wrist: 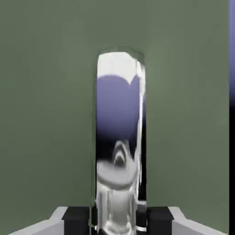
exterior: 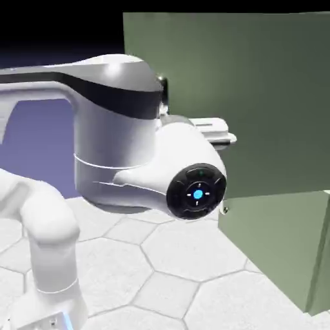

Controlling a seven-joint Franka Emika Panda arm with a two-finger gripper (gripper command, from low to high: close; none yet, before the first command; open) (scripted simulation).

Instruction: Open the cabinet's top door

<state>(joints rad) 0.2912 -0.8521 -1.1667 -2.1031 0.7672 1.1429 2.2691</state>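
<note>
The sage-green cabinet (exterior: 319,271) stands at the exterior view's right. Its top door (exterior: 258,97) reaches much farther left than the lower door (exterior: 277,251), so it stands swung out from the cabinet front. The hand view is filled by the green top door (wrist: 46,114), with its silver handle (wrist: 119,128) running upright through the middle. My gripper (wrist: 118,221) is shut on the handle, one dark pad (wrist: 76,215) pressed against each side. In the exterior view the white hand (exterior: 213,130) rests against the door, and the wrist hides the fingers and most of the handle.
The arm's big white wrist joint (exterior: 196,192) and forearm (exterior: 97,84) fill the middle of the exterior view, in front of the door. The floor (exterior: 187,271) has a pale hexagon pattern. The blue-violet backdrop (wrist: 232,46) shows past the door's edge.
</note>
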